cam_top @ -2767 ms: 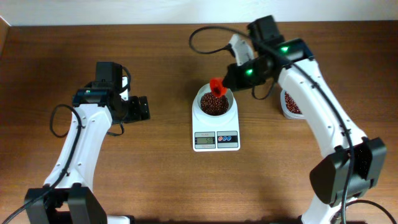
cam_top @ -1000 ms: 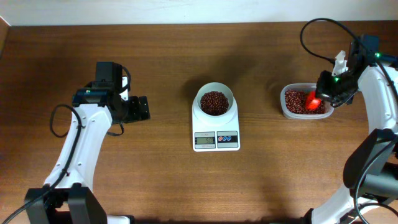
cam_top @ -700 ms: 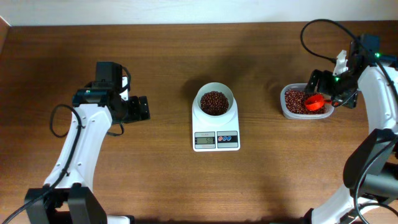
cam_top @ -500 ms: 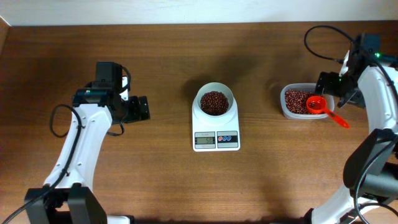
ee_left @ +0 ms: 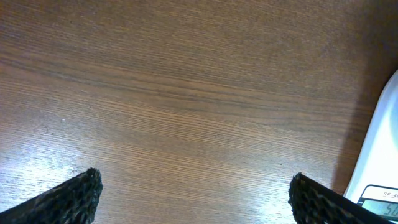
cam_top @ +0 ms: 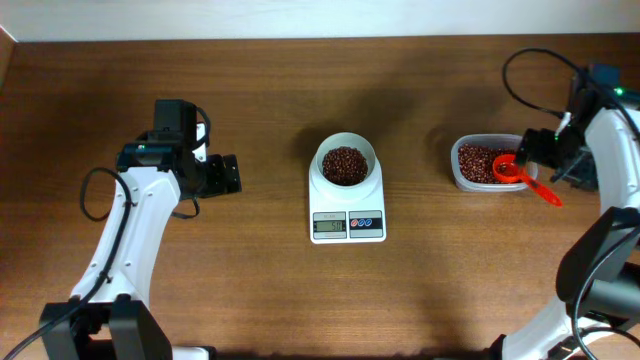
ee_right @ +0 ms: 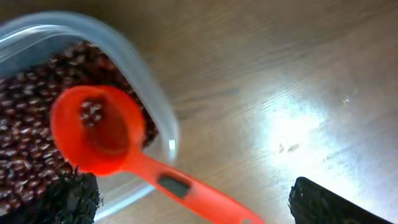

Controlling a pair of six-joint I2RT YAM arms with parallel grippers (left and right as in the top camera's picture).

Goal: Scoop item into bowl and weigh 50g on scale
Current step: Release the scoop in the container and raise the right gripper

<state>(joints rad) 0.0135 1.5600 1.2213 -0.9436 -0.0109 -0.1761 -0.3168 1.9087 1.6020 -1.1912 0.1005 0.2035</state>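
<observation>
Wooden table (cam_top: 300,300) with scale (cam_top: 347,225), tub (cam_top: 453,170)

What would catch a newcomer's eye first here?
The bright red scoop, its cup resting in the clear tub at the right, handle sticking out over the rim. Next, the white bowl holding dark beans, sitting on the scale at centre.

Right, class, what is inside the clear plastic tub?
Reddish-brown beans lie in the tub; a red scoop rests on them, handle over the rim. The beans hide only part of its floor.
</observation>
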